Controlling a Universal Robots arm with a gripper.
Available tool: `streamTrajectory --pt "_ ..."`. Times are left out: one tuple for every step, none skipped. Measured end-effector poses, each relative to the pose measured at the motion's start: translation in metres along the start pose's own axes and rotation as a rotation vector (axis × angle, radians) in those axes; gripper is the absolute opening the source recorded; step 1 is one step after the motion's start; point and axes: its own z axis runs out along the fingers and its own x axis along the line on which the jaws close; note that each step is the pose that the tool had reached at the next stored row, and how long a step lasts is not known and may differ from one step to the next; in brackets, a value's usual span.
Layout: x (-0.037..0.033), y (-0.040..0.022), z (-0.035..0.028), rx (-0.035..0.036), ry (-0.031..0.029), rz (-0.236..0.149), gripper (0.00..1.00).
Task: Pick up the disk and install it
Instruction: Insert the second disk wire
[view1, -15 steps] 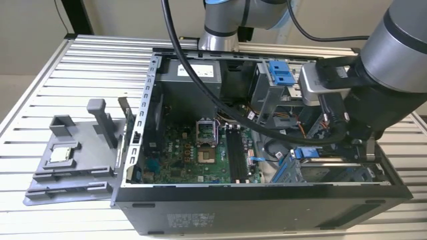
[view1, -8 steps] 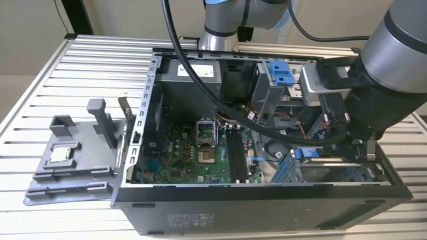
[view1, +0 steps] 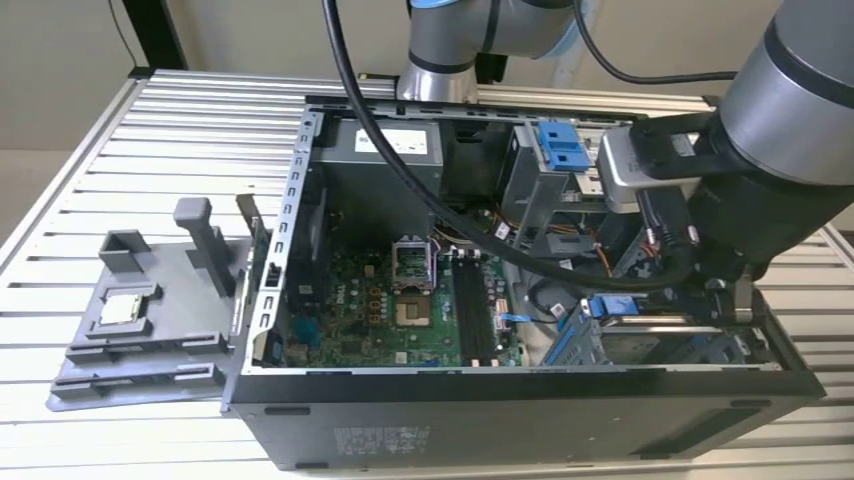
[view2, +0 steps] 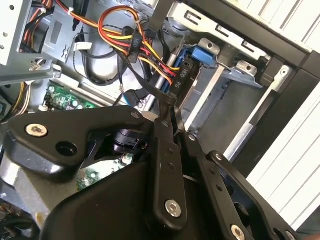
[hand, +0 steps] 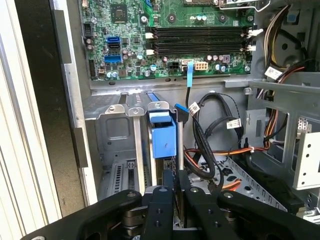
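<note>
The disk stands on edge in a slot of the metal drive cage in the open computer case, its blue frame end showing. The exterior view shows that blue end in the cage at the case's near corner, on the exterior view's right. My gripper hangs close over the cage beside the disk, fingers pressed together with nothing between them. In the second wrist view the shut gripper points at the blue frame and the cage rails.
Coloured power cables and black data cables lie close to the gripper. The motherboard covers part of the case floor. A blue bracket sits in the upper bay. A grey fixture rests on the slatted table at the exterior view's left.
</note>
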Motion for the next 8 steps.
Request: streamTrajectory --pt "0.0001 0.0006 0.0000 0.0029 0.0029 -0.001 0.00" --pt "0.0001 0.0011 0.0000 0.0032 0.0044 -0.002 0.00" --pt "0.0001 0.0018 -0.0001 0.0034 0.0060 -0.002 0.00" --pt "0.0002 0.0027 -0.0004 0.0035 0.0075 -0.003 0.00" --pt "0.0003 0.0039 -0.0006 0.0037 0.0079 -0.003 0.00" --pt "0.0004 0.0050 -0.0008 0.0039 0.0083 -0.003 0.00" --pt "0.0005 0.0063 -0.0012 0.0042 0.0088 -0.003 0.00" --pt "0.0006 0.0074 -0.0013 0.0045 0.0085 -0.003 0.00"
